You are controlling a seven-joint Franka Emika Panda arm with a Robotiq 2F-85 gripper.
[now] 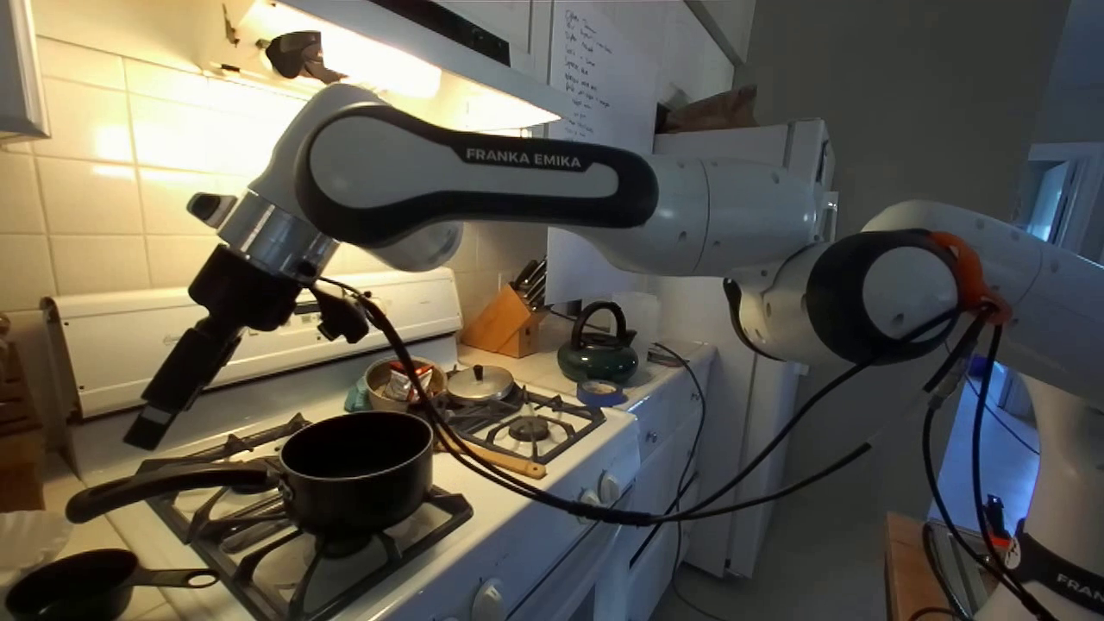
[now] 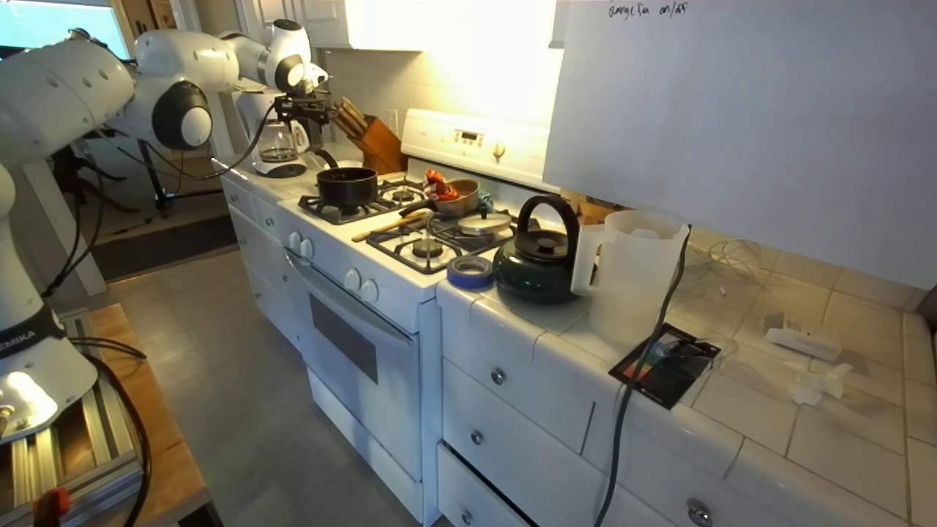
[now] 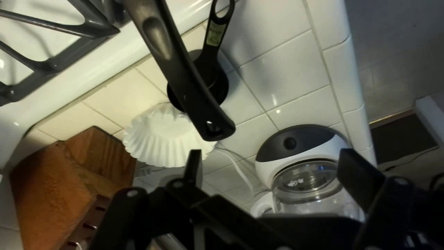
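Observation:
My gripper (image 3: 272, 166) is open with nothing between its fingertips. In an exterior view the gripper (image 1: 153, 423) hangs tilted down above the handle side of a black saucepan (image 1: 358, 483); it also shows in another picture of the room (image 2: 315, 135). The saucepan stands on a front burner. Its black handle (image 3: 184, 80) reaches toward the fingers in the wrist view, apart from them. Below the handle, a small black measuring cup (image 3: 220, 86) and white paper coffee filters (image 3: 163, 139) lie on the tiled counter. A white coffee maker with a glass carafe (image 3: 305, 177) shows between the fingers, farther off.
A wooden knife block (image 3: 59, 180) stands beside the stove. On the stove are a pan with a red packet (image 2: 461, 196), a metal lid (image 2: 484, 222) and a wooden utensil (image 2: 381, 228). A green kettle (image 2: 538, 271), blue tape (image 2: 470, 271) and white pitcher (image 2: 637, 285) stand farther along.

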